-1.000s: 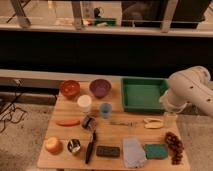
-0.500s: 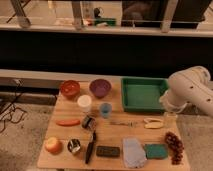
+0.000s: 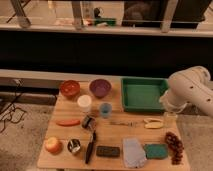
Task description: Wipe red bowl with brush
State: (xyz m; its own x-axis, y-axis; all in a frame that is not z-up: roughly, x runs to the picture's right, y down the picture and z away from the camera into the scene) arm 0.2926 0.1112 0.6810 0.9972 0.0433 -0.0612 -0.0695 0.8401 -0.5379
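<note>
Red bowl (image 3: 70, 88) sits at the back-left corner of the desk (image 3: 114, 136), with the purple bowl (image 3: 100, 88) just beside it on the right. Brush (image 3: 90, 146) lies near the front edge, left of centre, running front to back, black block (image 3: 108, 151) just beside it. Gripper (image 3: 170, 119) hangs at the right edge, in front of the green tray (image 3: 144, 93); spread wide, empty, well apart from bowl and brush.
</note>
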